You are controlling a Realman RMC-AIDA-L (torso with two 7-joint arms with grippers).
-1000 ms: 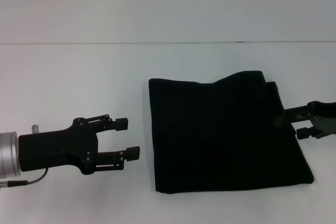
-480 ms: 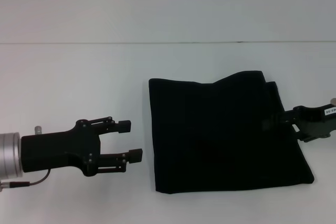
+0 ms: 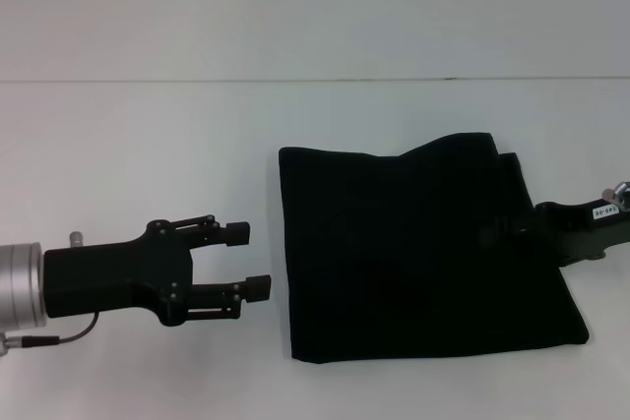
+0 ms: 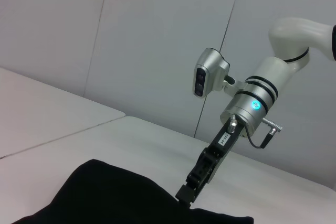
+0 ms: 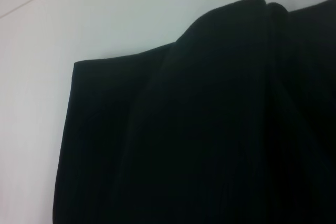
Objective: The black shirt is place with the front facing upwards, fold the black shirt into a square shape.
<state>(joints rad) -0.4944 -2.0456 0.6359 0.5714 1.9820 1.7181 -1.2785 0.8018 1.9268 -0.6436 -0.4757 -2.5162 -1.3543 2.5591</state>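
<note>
Shirt: black shirt lies folded, nearly square, on tabletop.
Left claw: open, beside shirt.
Right claw: at shirt's edge, grip state unclear.
Advice: smooth the raised far edge flat.

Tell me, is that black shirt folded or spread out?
Folded: the black shirt lies as a compact, roughly square block, no sleeves showing, layered edges at one corner.

Count: 1 black shirt, folded into a rough square, flat on 1 white table. 2 grippers in view: left gripper w/ 2 fingers spread apart, off the shirt's left edge; right gripper at the shirt's right edge, finger count not readable. No other items to tally.
</note>
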